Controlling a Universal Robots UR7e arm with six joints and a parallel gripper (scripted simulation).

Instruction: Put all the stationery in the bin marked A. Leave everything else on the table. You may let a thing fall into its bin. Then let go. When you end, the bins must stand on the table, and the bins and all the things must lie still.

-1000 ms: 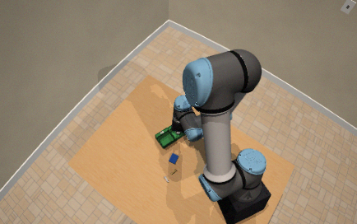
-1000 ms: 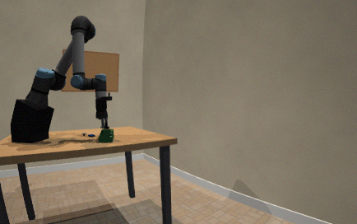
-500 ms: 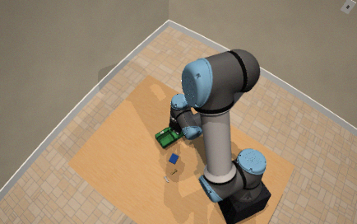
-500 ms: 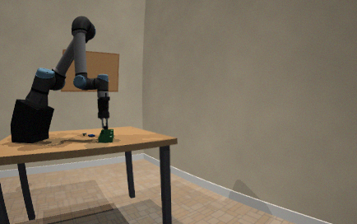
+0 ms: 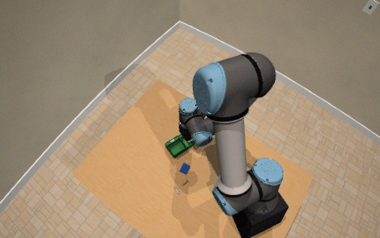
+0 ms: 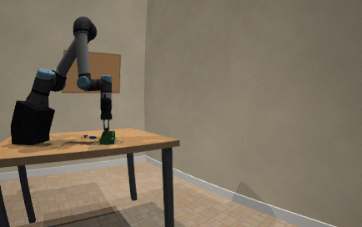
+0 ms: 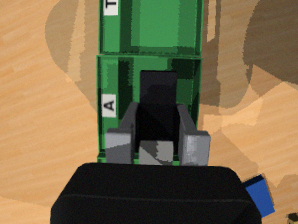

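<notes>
While jaws of gripper (image 6: 107, 128) (image 7: 157, 112) stand part-open, dark block (image 7: 158, 95) lies between them, over or in bin A (image 5: 189, 143) (image 7: 108, 75); cannot tell if gripped; bin walls near both fingers, blue block (image 5: 185, 168) (image 6: 93, 137) (image 7: 260, 196) outside

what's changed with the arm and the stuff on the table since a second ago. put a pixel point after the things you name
The gripper (image 6: 107, 128) (image 7: 157, 118) has swung from a tilt to nearly upright over the green bins (image 5: 167, 147) (image 6: 108, 138) (image 7: 115, 75), its wrist shifting slightly away from the base. I can't tell whether anything was gripped or released. The bins and blue block (image 5: 185, 168) (image 6: 93, 137) (image 7: 261, 197) stayed put.
</notes>
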